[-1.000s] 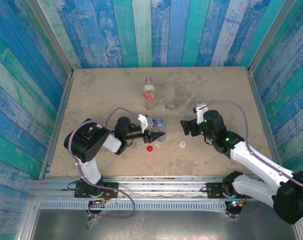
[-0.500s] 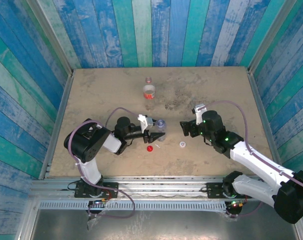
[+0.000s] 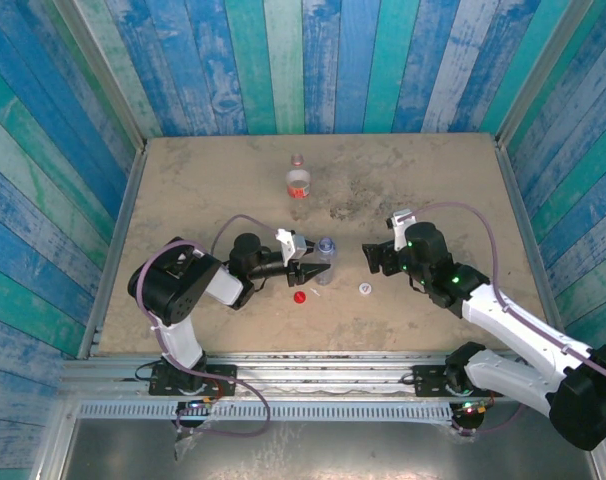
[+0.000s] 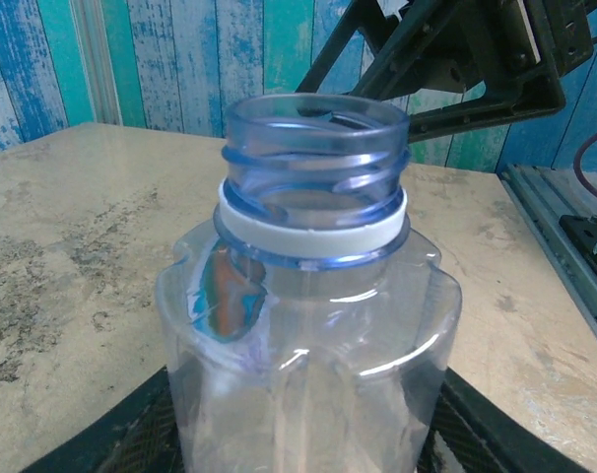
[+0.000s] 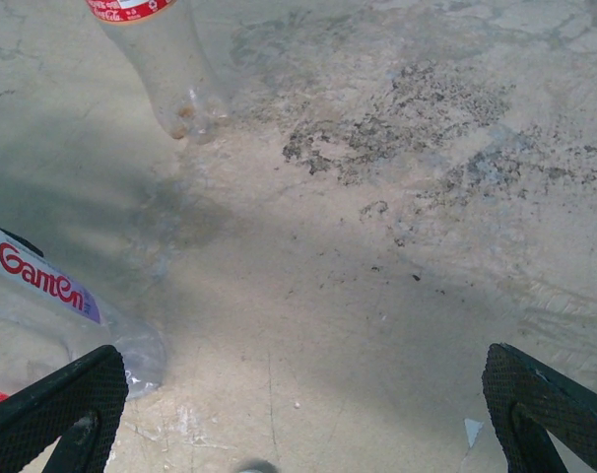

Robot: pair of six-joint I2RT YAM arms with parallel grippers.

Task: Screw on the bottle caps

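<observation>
The bluish bottle stands upright with its threaded mouth uncapped. My left gripper is shut on its body, and the black pads press both sides. The red cap lies on the table just in front of that gripper. The white cap lies to its right. My right gripper hovers open over bare table, just behind the white cap, with nothing between its fingers. The red-labelled bottle stands uncapped farther back; its lower part shows in the right wrist view.
The sandy tabletop is boxed in by blue striped walls on three sides. A dark stained patch lies right of the red-labelled bottle. The right arm looms behind the held bottle.
The left jaws have closed in on the bluish bottle, which shifted slightly to the right. The right gripper has barely moved and stays open.
</observation>
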